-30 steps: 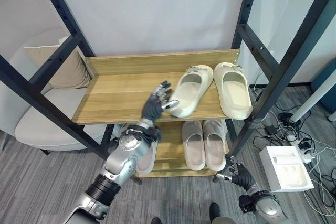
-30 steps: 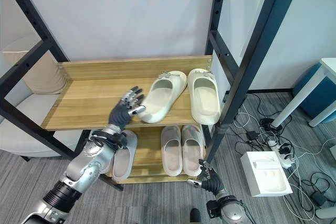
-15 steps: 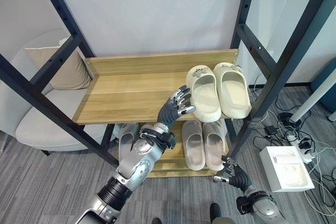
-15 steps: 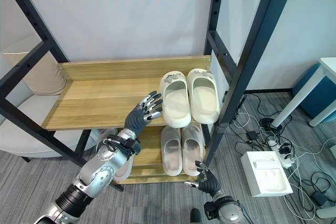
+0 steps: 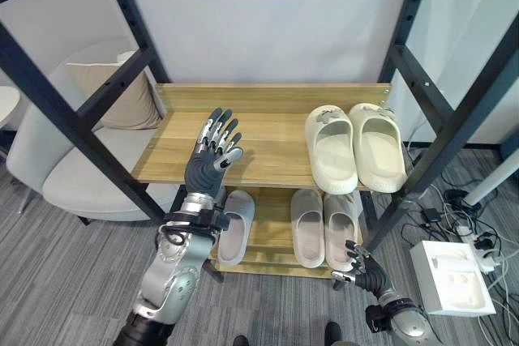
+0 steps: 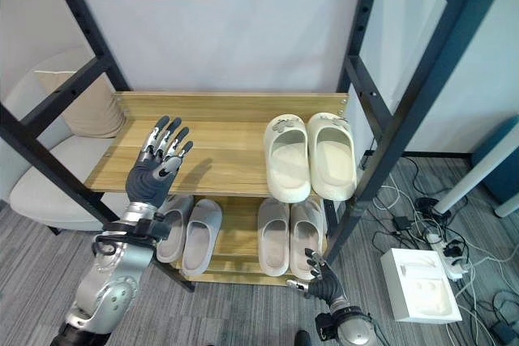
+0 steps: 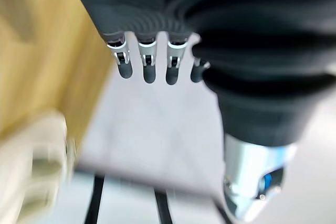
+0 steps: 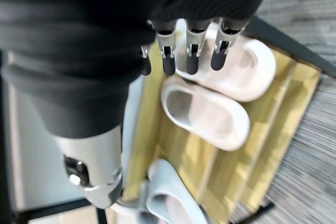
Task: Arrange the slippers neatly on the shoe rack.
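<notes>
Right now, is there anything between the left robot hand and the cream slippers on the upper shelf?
Nothing visible: only bare wooden upper shelf lies between the open left robot hand and the cream slippers.

slippers (image 5: pixel 355 146) right on upper shelf (image 5: pixel 268 131)

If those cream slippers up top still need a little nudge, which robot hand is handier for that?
Probably the left robot hand: it is open and raised at the top shelf, level with the cream slippers. The right robot hand hangs low near the floor, beside the bottom shelf's pale slippers.
</notes>
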You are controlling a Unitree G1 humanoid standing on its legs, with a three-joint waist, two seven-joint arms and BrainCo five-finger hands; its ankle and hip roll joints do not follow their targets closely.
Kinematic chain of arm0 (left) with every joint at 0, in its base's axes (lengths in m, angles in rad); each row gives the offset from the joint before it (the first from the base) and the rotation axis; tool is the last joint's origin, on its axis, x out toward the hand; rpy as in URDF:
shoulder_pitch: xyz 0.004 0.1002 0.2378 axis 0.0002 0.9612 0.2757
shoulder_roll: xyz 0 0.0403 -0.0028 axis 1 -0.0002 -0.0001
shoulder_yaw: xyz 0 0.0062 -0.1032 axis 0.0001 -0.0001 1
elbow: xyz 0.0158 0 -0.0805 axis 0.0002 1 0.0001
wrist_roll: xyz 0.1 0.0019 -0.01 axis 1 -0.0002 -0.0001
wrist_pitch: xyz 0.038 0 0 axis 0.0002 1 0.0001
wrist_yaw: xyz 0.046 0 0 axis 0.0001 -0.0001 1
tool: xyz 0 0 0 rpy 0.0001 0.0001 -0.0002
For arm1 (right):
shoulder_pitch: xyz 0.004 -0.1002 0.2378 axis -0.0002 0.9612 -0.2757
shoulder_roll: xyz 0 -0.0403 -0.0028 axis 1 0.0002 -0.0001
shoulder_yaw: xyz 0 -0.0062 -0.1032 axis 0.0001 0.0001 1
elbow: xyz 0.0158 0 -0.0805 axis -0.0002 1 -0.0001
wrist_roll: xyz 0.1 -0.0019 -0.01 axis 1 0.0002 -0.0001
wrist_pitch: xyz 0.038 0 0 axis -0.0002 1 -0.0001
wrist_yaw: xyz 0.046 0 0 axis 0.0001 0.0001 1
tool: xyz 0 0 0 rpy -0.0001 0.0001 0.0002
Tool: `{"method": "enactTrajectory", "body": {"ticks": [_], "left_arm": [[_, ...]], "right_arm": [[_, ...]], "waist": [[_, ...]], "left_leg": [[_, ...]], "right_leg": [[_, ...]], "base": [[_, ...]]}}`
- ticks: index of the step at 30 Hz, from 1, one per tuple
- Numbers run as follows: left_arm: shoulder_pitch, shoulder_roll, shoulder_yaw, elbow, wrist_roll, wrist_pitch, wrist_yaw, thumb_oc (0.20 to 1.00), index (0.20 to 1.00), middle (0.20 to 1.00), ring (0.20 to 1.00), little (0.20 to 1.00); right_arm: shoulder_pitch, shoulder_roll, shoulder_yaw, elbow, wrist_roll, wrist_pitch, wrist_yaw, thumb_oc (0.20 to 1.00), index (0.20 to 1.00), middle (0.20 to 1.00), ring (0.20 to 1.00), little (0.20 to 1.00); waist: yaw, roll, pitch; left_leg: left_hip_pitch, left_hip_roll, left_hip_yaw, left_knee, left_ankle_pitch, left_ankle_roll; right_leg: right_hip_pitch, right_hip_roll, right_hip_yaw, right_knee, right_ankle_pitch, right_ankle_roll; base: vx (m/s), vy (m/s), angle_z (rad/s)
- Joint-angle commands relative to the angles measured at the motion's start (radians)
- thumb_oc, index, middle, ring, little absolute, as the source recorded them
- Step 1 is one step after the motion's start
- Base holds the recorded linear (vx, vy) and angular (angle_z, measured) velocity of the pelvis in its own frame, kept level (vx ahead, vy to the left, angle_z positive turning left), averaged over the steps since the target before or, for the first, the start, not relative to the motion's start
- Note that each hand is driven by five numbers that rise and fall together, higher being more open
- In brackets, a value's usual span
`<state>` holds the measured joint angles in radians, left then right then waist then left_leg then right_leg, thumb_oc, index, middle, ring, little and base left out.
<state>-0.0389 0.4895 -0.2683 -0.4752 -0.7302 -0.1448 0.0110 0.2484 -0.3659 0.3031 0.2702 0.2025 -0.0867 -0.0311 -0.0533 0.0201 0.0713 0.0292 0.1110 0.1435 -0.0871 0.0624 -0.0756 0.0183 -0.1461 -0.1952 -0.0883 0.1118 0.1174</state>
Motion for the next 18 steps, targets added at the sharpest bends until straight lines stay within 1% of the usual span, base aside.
{"method": "enactTrajectory", "body": {"ticks": [1,2,4,5,6,7,8,11,12,13,15,16,17,18], "left_arm": [[-0.107,0.059,-0.058,0.042,-0.064,0.017,-0.204,1.0,1.0,1.0,1.0,1.0],[-0.109,0.101,-0.083,0.029,-0.069,0.028,-0.245,1.0,1.0,1.0,1.0,1.0],[-0.107,0.149,-0.17,0.048,-0.091,0.073,-0.326,1.0,1.0,1.0,1.0,1.0],[-0.111,0.17,-0.199,0.06,-0.086,0.085,-0.349,1.0,1.0,1.0,1.0,1.0],[-0.107,0.184,-0.247,0.084,-0.079,0.108,-0.377,1.0,1.0,1.0,1.0,1.0],[-0.109,0.183,-0.249,0.087,-0.078,0.106,-0.378,1.0,1.0,1.0,1.0,1.0],[-0.099,0.215,-0.312,0.125,-0.042,0.126,-0.422,1.0,1.0,1.0,1.0,1.0],[-0.059,0.218,-0.368,0.205,0.019,0.139,-0.453,1.0,1.0,1.0,1.0,1.0],[-0.06,0.216,-0.369,0.208,0.02,0.137,-0.455,1.0,1.0,1.0,1.0,1.0],[-0.039,0.208,-0.372,0.24,0.056,0.137,-0.453,1.0,1.0,1.0,1.0,1.0],[0.006,0.202,-0.346,0.313,0.197,0.122,-0.423,1.0,1.0,1.0,1.0,1.0],[0.032,0.201,-0.309,0.36,0.328,0.116,-0.402,1.0,1.0,1.0,1.0,1.0],[0.073,0.18,-0.258,0.39,0.425,0.119,-0.365,1.0,1.0,1.0,1.0,1.0],[0.104,0.159,-0.218,0.403,0.487,0.115,-0.334,1.0,1.0,1.0,1.0,1.0]], "right_arm": [[-0.06,0.017,-0.001,-0.023,0.032,-0.05,0.048,1.0,1.0,1.0,1.0,1.0],[-0.06,0.011,0.003,-0.024,0.032,-0.052,0.06,1.0,1.0,1.0,1.0,1.0],[-0.068,0.006,0.021,-0.015,0.024,-0.048,0.079,1.0,1.0,1.0,1.0,1.0],[-0.072,0.003,0.026,-0.013,0.023,-0.047,0.085,1.0,1.0,1.0,1.0,1.0],[-0.08,-0.003,0.035,-0.01,0.017,-0.046,0.093,1.0,1.0,1.0,1.0,1.0],[-0.08,-0.003,0.034,-0.009,0.017,-0.046,0.093,1.0,1.0,1.0,1.0,1.0],[-0.098,-0.012,0.044,0.0,0.012,-0.042,0.101,1.0,1.0,1.0,1.0,1.0],[-0.122,-0.017,0.057,0.006,0.01,-0.039,0.107,1.0,1.0,1.0,1.0,1.0],[-0.121,-0.018,0.057,0.007,0.01,-0.039,0.107,1.0,1.0,1.0,1.0,1.0],[-0.129,-0.018,0.06,0.01,0.009,-0.037,0.107,1.0,1.0,1.0,1.0,1.0],[-0.13,-0.022,0.053,0.011,0.015,-0.033,0.105,1.0,1.0,1.0,1.0,1.0],[-0.129,-0.022,0.044,0.016,0.015,-0.028,0.105,1.0,1.0,1.0,1.0,1.0],[-0.13,-0.017,0.042,0.019,0.014,-0.025,0.103,1.0,1.0,1.0,1.0,1.0],[-0.134,-0.008,0.037,0.02,0.013,-0.023,0.1,1.0,1.0,1.0,1.0,1.0]], "waist": [[-0.002,-0.022,0.008],[-0.002,-0.021,0.006],[-0.003,-0.02,0.005],[-0.003,-0.02,0.004],[-0.006,-0.018,0.004],[-0.005,-0.018,0.004],[-0.008,-0.014,0.003],[-0.012,-0.012,0.005],[-0.012,-0.012,0.005],[-0.013,-0.012,0.005],[-0.015,-0.013,0.005],[-0.011,-0.012,0.005],[-0.009,-0.013,0.005],[-0.003,-0.015,0.005]], "left_leg": [[0.015,0.006,-0.005,0.0,-0.062,-0.006],[0.014,0.006,-0.005,0.0,-0.062,-0.008],[0.013,0.006,-0.007,0.0,-0.063,-0.008],[0.013,0.006,-0.007,0.0,-0.063,-0.008],[0.014,0.005,-0.006,0.0,-0.063,-0.008],[0.014,0.005,-0.006,0.0,-0.063,-0.008],[0.015,0.004,-0.004,0.0,-0.065,-0.007],[0.018,0.003,-0.003,0.0,-0.068,-0.003],[0.019,0.003,-0.003,0.0,-0.068,-0.003],[0.02,0.002,-0.001,0.0,-0.07,-0.002],[0.024,0.002,-0.001,0.0,-0.072,0.0],[0.024,0.002,-0.003,0.0,-0.072,0.001],[0.025,0.001,-0.006,0.0,-0.074,0.002],[0.024,0.001,-0.009,0.0,-0.074,0.003]], "right_leg": [[0.036,-0.028,-0.042,0.001,-0.079,0.054],[0.037,-0.027,-0.043,0.001,-0.078,0.055],[0.037,-0.027,-0.044,0.001,-0.078,0.057],[0.037,-0.027,-0.044,0.001,-0.078,0.058],[0.037,-0.026,-0.044,0.002,-0.078,0.058],[0.037,-0.026,-0.044,0.002,-0.078,0.058],[0.035,-0.027,-0.045,0.003,-0.078,0.06],[0.034,-0.027,-0.039,0.005,-0.079,0.06],[0.035,-0.027,-0.039,0.005,-0.079,0.06],[0.035,-0.028,-0.038,0.005,-0.08,0.06],[0.037,-0.028,-0.033,0.006,-0.081,0.059],[0.038,-0.027,-0.031,0.006,-0.081,0.058],[0.04,-0.027,-0.032,0.006,-0.083,0.057],[0.041,-0.026,-0.033,0.005,-0.084,0.055]], "base": [[0.01,0.012,0.05],[0.0,0.0,0.0],[0.01,0.021,-0.05],[0.01,0.019,-0.04],[0.0,0.0,0.0],[0.0,0.0,0.0],[0.0,0.0,0.0],[0.0,0.01,-0.01],[0.0,0.0,0.0],[0.0,0.0,0.0],[0.0,0.0,0.0],[0.0,0.0,0.0],[0.0,0.0,0.0],[0.0,-0.008,0.04]]}}
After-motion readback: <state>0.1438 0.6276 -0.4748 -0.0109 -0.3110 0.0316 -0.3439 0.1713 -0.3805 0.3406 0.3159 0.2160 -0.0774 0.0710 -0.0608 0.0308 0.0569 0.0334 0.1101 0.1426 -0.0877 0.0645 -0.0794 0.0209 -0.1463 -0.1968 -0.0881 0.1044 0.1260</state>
